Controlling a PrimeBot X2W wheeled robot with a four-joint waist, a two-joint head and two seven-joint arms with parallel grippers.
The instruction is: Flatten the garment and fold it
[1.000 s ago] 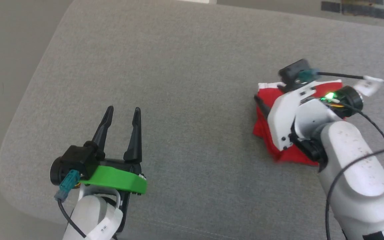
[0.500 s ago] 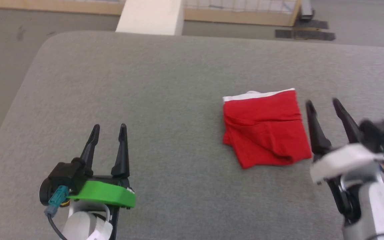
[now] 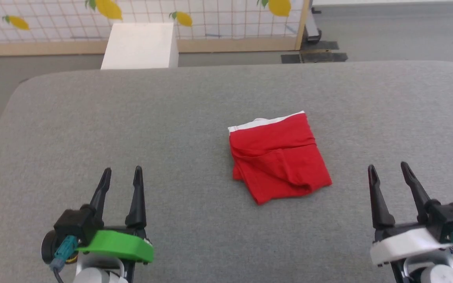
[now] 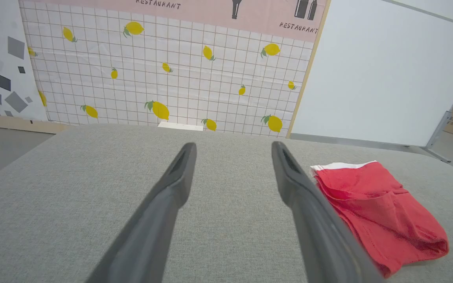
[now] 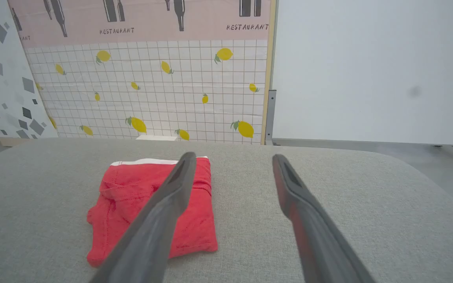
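Folded red garment centred on grey cushion, flanked well apart by left gripper and right gripper, fingers spread, empty.

1 garment, 2 grippers (left gripper + right gripper), 1 grey cushion, 1 white box in bg.

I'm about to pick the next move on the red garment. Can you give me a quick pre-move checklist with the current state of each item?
1. The left gripper is open and empty: ok.
2. The right gripper is open and empty: ok.
3. Both grippers are apart from the garment: ok.
4. It is folded compact, with the white trim along the far edge: ok.
5. Layers squared up: not ok; the near-left corner looks offset and puffy.
6. Hidden lower layers flat: cannot tell.
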